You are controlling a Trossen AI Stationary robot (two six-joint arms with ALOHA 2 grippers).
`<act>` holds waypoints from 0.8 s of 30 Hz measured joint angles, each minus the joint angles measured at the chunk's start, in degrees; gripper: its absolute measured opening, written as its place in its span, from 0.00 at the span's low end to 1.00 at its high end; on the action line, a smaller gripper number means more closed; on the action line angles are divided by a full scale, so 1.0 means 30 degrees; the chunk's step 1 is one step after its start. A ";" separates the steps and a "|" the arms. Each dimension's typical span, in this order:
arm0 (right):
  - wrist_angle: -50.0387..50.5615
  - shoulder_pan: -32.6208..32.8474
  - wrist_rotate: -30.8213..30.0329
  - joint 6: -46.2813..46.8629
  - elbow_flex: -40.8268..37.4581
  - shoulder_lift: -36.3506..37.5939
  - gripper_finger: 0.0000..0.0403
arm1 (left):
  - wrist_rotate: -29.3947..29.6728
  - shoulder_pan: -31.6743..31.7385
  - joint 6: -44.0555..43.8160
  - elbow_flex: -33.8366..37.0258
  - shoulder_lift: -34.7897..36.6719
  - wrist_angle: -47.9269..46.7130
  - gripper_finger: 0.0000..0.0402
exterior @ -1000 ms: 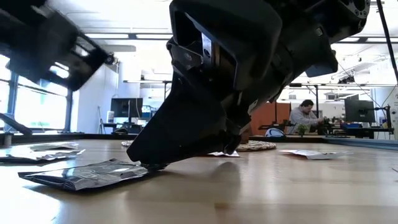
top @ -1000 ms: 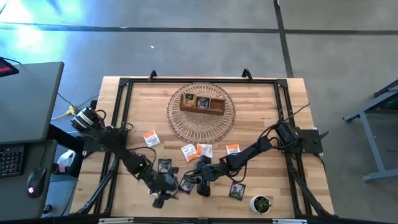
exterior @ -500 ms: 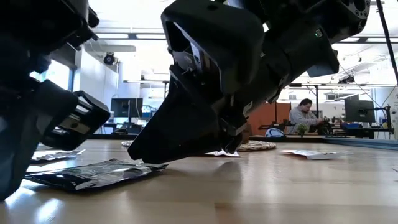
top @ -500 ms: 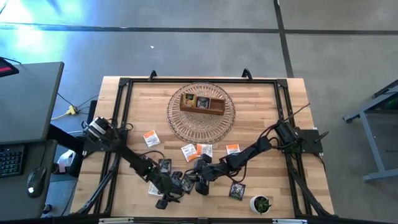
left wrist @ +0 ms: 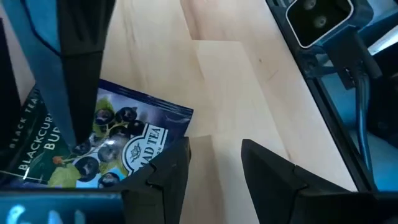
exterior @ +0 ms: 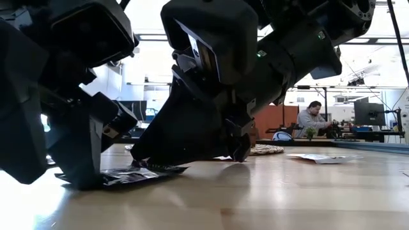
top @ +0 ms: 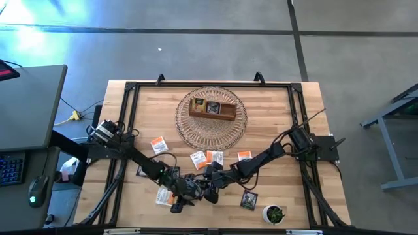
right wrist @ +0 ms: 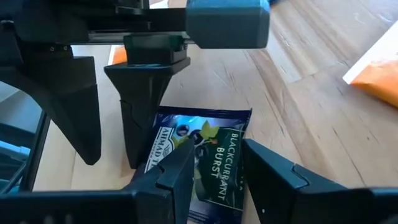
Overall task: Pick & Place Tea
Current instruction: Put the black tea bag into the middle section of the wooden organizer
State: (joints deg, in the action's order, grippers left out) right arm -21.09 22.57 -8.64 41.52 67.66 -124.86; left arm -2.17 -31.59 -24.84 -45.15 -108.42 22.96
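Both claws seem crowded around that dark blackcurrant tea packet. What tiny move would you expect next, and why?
Probably the right claw pinches shut on the flat dark blackcurrant tea sachet: its open fingers straddle the sachet's edge, while the left claw, also open, presses a finger on the far side.

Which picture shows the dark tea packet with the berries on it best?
The right wrist view: the blackcurrant packet lies flat and its name can be read. The left wrist view shows its berries and logo, partly hidden. The low view shows it edge-on, a thin dark strip. From above, both arms cover it.
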 joint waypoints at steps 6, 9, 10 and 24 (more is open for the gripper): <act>-0.1064 -0.0019 0.0845 -0.1072 -0.0036 -0.0034 0.33 | 0.0206 0.0015 0.0666 0.0022 -0.0022 0.0037 0.38; -0.0597 0.0015 0.0217 -0.0948 -0.0028 -0.0036 0.33 | 0.0304 0.0022 0.0720 0.0029 -0.0029 0.0044 0.38; -0.0167 0.0036 -0.0018 -0.0948 0.0006 -0.0022 0.32 | 0.0369 0.0027 0.0803 0.0034 -0.0036 0.0056 0.38; 0.1227 0.0029 -0.1435 -0.1674 0.0007 0.0029 0.02 | 0.0558 0.0054 0.0903 0.0051 -0.0051 0.0095 0.38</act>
State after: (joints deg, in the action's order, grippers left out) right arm -17.41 22.65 -12.95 36.50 67.68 -124.77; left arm -0.50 -31.43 -22.13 -44.99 -108.57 23.24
